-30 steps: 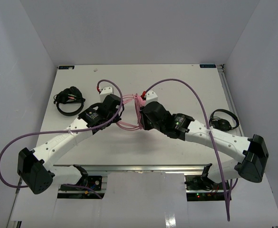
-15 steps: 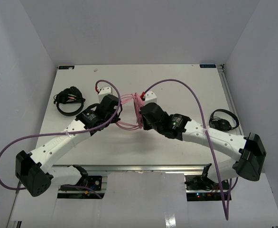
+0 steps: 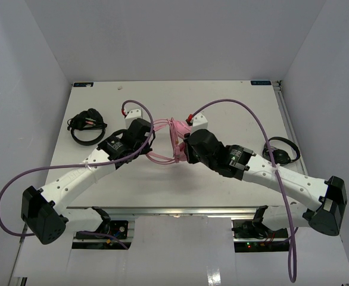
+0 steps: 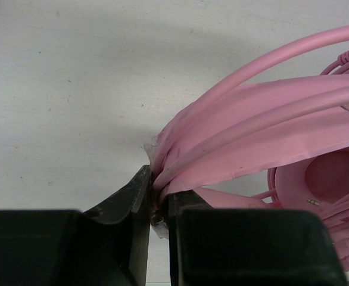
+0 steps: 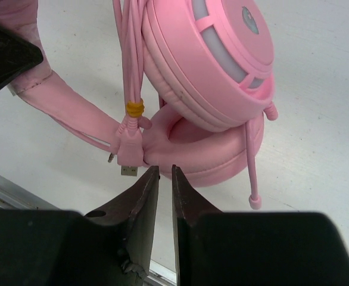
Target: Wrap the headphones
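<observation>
The pink headphones hang in the air over the table's middle between my two grippers. My left gripper is shut on the pink headband, pinching its padded edge at the fingertips. The thin pink cable hangs in a bundle beside the ear cups, bound by a yellow tie, with its USB plug at the bottom. My right gripper sits just below the lower ear cushion; its jaws stand almost together with nothing between them. A pink mic boom hangs at the right.
One black headset lies at the table's left, another at the right beside my right arm. Purple arm cables loop over the table. White walls enclose three sides; the metal rail marks the near edge.
My right arm has swung to the right and its gripper has shifted slightly right and back from the headphones. My left gripper keeps its hold on the headband.
</observation>
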